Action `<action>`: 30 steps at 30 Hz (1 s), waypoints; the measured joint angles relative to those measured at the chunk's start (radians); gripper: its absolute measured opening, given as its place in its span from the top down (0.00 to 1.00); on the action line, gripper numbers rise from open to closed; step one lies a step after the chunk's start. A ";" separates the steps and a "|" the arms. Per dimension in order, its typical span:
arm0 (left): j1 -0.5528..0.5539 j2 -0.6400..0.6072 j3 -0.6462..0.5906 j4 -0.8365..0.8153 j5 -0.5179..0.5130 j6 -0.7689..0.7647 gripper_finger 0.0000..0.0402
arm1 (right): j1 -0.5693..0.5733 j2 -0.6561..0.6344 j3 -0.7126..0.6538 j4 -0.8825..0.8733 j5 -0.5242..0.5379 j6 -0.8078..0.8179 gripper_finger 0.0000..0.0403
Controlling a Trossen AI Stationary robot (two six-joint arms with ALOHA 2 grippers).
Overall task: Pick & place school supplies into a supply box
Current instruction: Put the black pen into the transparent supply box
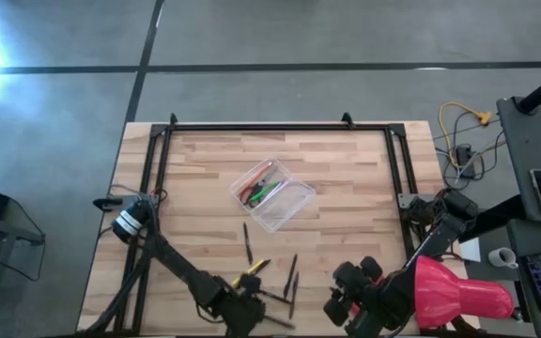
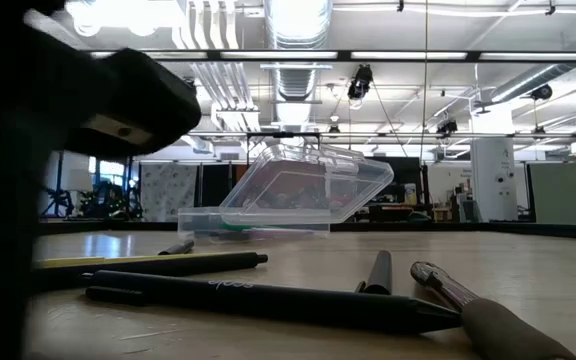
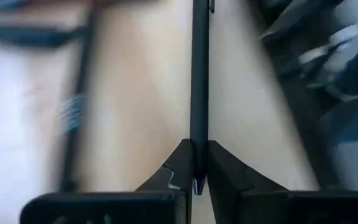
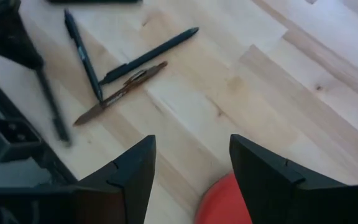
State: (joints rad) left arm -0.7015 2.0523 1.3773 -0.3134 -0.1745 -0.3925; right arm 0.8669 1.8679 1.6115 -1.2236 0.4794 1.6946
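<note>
Left gripper (image 3: 195, 165) clamped on a thin dark pen (image 3: 199, 74) at the table's near edge — right gripper (image 4: 191, 165) fingers apart, well away from the clear plastic rectangular box (image 1: 273, 194).

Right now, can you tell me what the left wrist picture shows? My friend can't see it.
The left hand has its two dark fingers pinched shut on a thin dark pen. The pen runs straight away from the fingers over the pale wooden table. Everything else around it is blurry.

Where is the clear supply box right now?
In the high view the supply box sits near the table's middle, angled, beyond the loose pens and well ahead of both grippers.
</note>
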 joint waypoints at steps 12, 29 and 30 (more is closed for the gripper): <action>0.252 -0.483 -0.254 -0.055 -0.343 -0.216 0.98 | -0.001 0.000 0.000 -0.001 0.138 0.181 0.51; 0.885 -0.761 -0.641 0.070 0.000 -0.219 0.93 | -0.105 0.001 -0.006 0.011 0.145 0.229 0.51; 0.904 -0.741 -0.653 0.088 0.050 -0.219 0.92 | -0.115 0.001 -0.006 0.014 0.094 0.230 0.51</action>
State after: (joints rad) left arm 0.2030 1.3110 0.7240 -0.2258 -0.1244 -0.6119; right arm 0.7520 1.8690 1.6058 -1.2093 0.5736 1.9248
